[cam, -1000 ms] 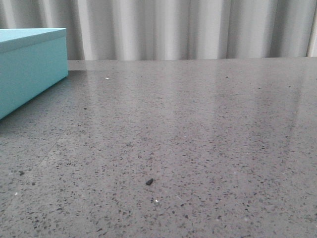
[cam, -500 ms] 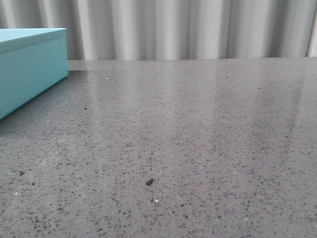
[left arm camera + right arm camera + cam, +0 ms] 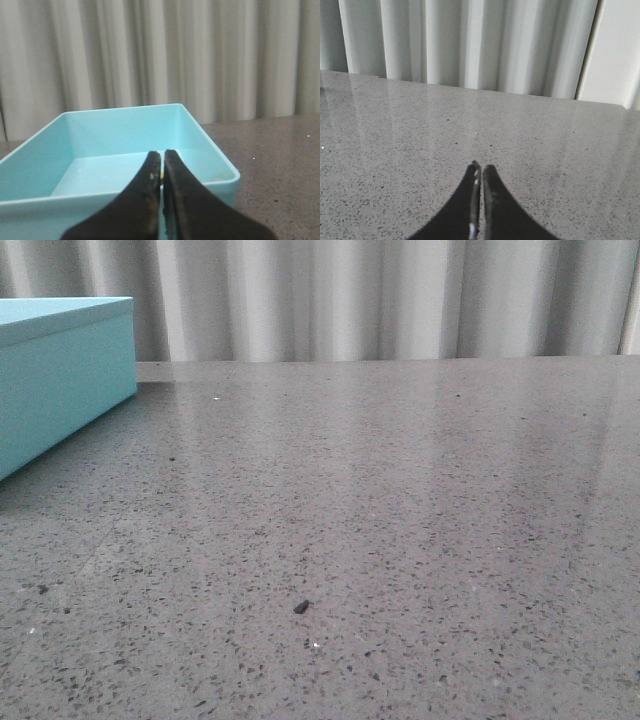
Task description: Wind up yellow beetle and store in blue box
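The blue box (image 3: 60,380) stands at the table's far left in the front view. In the left wrist view the blue box (image 3: 125,131) is open, with a pale floor and no lid on it. My left gripper (image 3: 162,152) hangs shut over the box's near wall, its black fingers almost touching. A thin yellow sliver (image 3: 162,174) shows through the slit between them, low inside the box. It may be the yellow beetle, and the rest of it is hidden behind the fingers. My right gripper (image 3: 482,166) is shut over bare table with nothing in it. Neither gripper shows in the front view.
A grey speckled table (image 3: 400,500) runs back to a pale pleated curtain (image 3: 350,295). A small dark speck (image 3: 301,607) lies near the table's front.
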